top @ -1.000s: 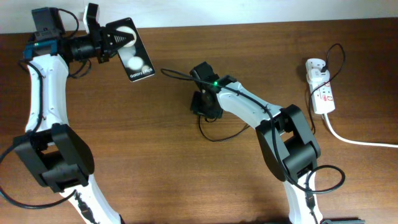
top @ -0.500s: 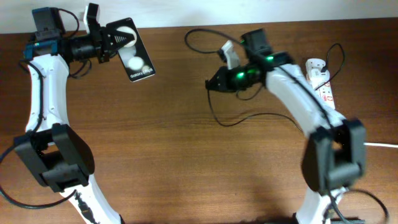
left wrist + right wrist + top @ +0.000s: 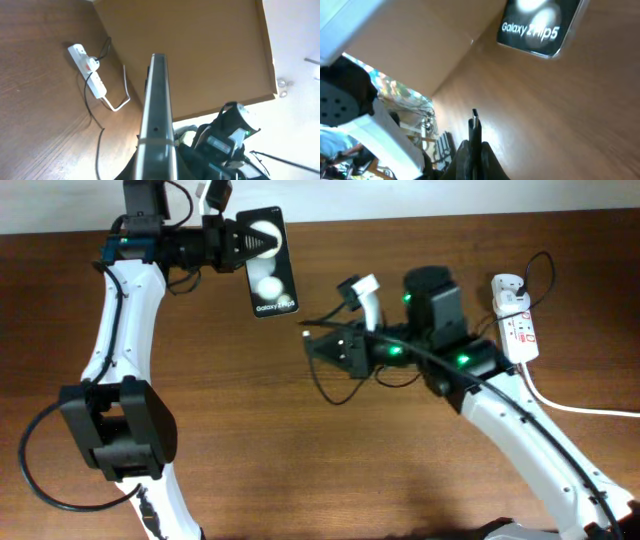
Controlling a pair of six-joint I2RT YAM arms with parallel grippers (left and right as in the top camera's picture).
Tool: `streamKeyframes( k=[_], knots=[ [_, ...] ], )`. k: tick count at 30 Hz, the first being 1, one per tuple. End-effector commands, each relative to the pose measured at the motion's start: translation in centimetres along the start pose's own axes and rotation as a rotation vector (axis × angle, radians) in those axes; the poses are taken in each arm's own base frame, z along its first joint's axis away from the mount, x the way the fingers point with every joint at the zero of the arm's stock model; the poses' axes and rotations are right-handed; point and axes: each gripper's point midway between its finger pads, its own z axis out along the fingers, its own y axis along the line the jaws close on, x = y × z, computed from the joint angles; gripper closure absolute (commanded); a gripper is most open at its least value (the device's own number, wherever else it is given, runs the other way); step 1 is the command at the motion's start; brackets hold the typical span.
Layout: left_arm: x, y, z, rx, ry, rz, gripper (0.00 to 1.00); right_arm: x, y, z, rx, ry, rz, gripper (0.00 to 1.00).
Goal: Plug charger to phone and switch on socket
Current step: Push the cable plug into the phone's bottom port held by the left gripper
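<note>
The right claw point(image 3: 335, 348) is clamped on the charger point(image 3: 475, 122), whose plug tip sticks out past its fingers toward the phone point(image 3: 268, 275), near it but apart. The left claw point(image 3: 232, 246) grips the phone at its far end, holding it above the counter point(image 3: 250, 430). The socket point(image 3: 516, 325) lies well apart on the right, its white cord trailing off.

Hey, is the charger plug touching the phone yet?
Apart. The right wrist view shows the charger plug tip pointing toward the phone with bare wood between them; the overhead view shows the same gap.
</note>
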Motion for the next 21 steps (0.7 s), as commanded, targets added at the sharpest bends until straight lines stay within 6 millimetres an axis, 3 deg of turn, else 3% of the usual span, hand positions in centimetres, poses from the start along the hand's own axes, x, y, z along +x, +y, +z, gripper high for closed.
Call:
streamKeyframes(
  k=[1,6,8,18,21],
  knots=[
    [-0.2,-1.4,0.0,0.047,0.019,-0.023,1.00,0.1,-1.1,1.5,0.010,-0.003,0.119,0.96],
    [0.6,-2.0,2.4,0.069,0.066,-0.006,1.00,-0.1,-3.2,2.8,0.029,-0.012,0.122,0.96],
    [0.7,-2.1,2.9,0.074,0.076,0.013,1.00,-0.3,-3.0,2.9,0.014,-0.017,0.109,0.96],
    [0.7,-2.2,2.9,0.075,0.077,0.013,1.00,-0.7,-2.3,3.0,-0.029,-0.022,0.100,0.96],
    [0.7,-2.2,2.9,0.075,0.077,0.012,1.00,-0.1,-2.7,3.9,-0.082,0.013,0.124,0.96]
  ],
)
